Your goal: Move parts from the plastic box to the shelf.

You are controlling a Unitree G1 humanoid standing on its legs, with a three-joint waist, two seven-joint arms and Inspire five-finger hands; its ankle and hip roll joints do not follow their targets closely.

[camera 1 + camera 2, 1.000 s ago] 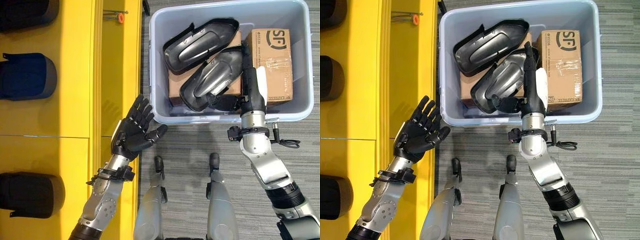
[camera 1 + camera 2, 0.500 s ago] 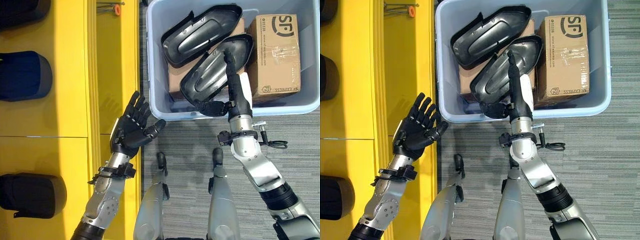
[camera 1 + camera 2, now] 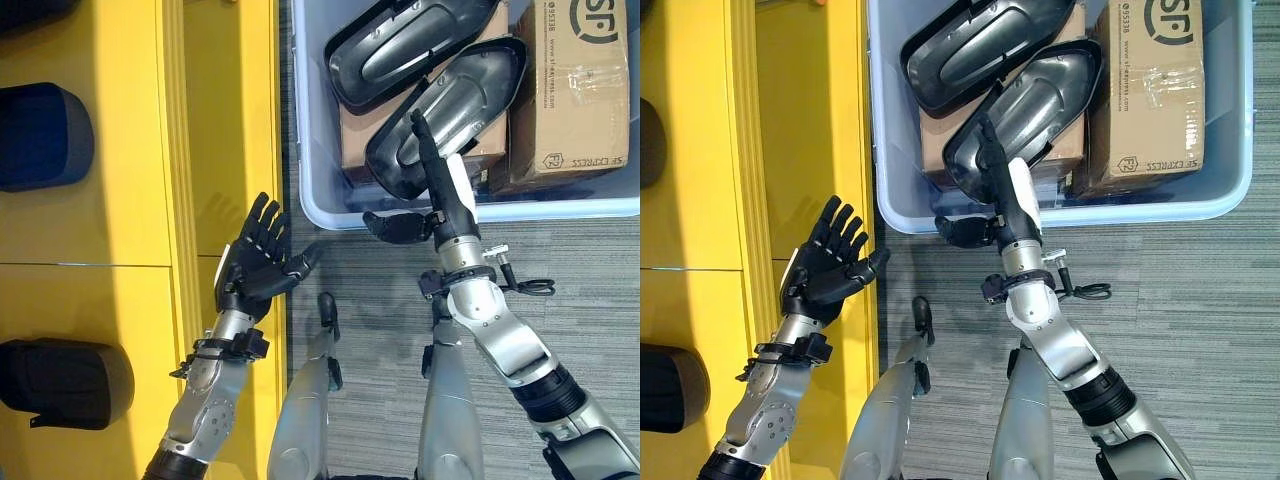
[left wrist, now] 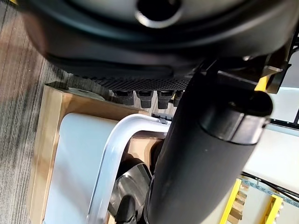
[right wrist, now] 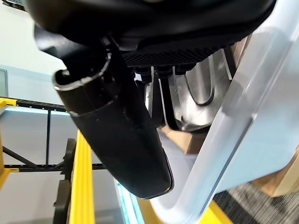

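Two glossy black moulded plastic shell parts (image 3: 415,45) (image 3: 450,110) are seen overlapping, hollow sides up, on cardboard cartons inside the pale blue plastic box (image 3: 300,150), near its left wall.

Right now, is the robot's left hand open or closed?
Open. The left hand hangs over the yellow shelf with fingers spread straight and nothing in it.

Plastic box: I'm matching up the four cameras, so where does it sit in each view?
Left eye view: the plastic box fills the upper right and runs off the top edge.
Right eye view: upper centre to right.
Left wrist view: its pale curved rim, past the fingers.
Right wrist view: its broad pale rim, slanting beside the thumb.
Shared landmark: the lower black part inside it.
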